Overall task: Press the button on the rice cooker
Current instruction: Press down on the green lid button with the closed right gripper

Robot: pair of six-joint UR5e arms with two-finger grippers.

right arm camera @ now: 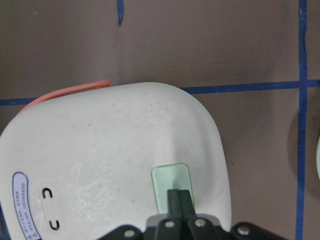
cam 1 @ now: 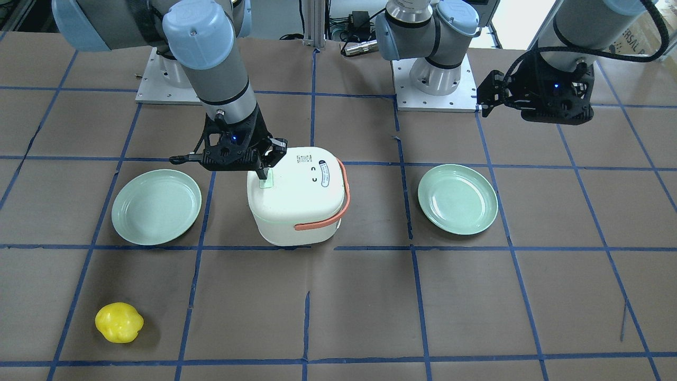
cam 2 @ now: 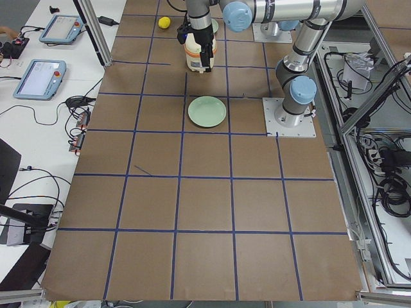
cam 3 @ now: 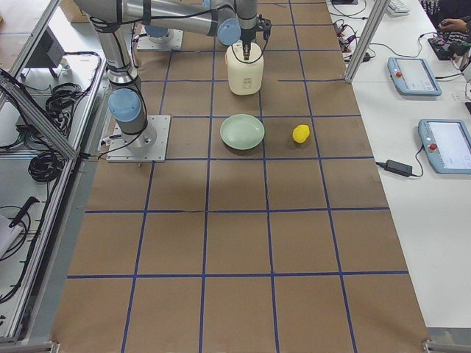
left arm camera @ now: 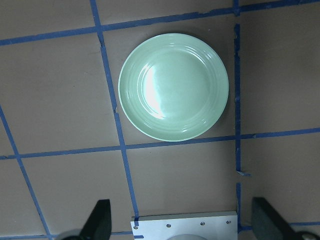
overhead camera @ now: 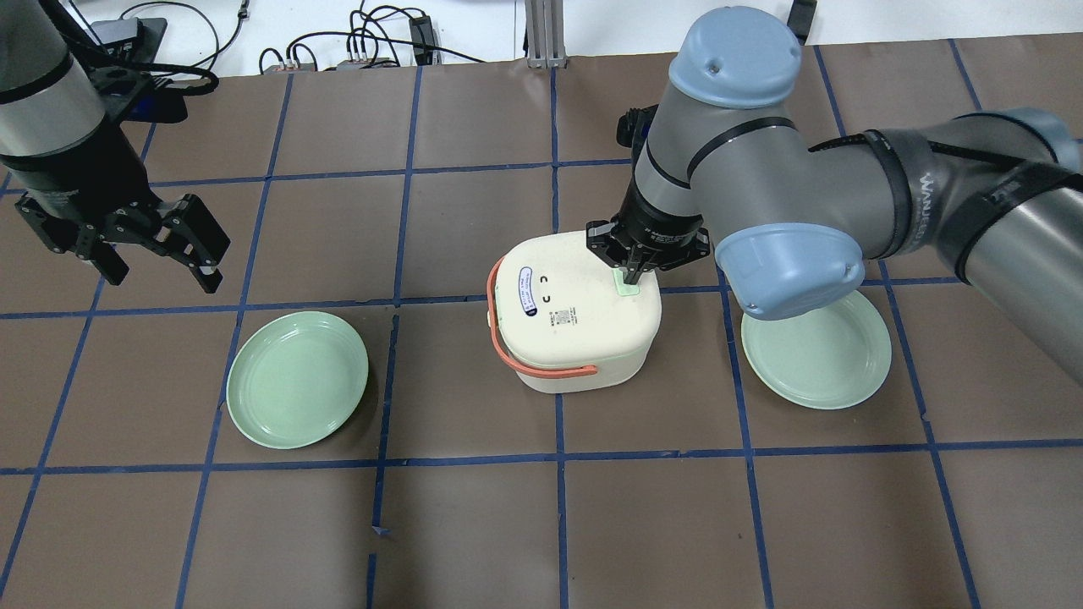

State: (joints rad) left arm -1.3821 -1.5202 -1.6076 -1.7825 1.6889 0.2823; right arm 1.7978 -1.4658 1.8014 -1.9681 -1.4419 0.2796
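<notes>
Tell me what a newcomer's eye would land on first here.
The white rice cooker at mid-table, with the shut right gripper touching the pale green button on its lid. A green plate lies on one side, a second plate on the other; the left gripper hangs open.

right arm (overhead camera: 846,194): stretched in from its side, elbow bent, forearm crossing toward the middle.
right wrist: turned straight down.
right gripper (overhead camera: 630,277): pointed down, its 2 jaws pressed together with the tips side by side.
left arm (overhead camera: 42,101): kept back on its own side, raised.
left gripper (overhead camera: 159,266): hung in the air, facing down, its 2 jaws spread wide apart.
</notes>
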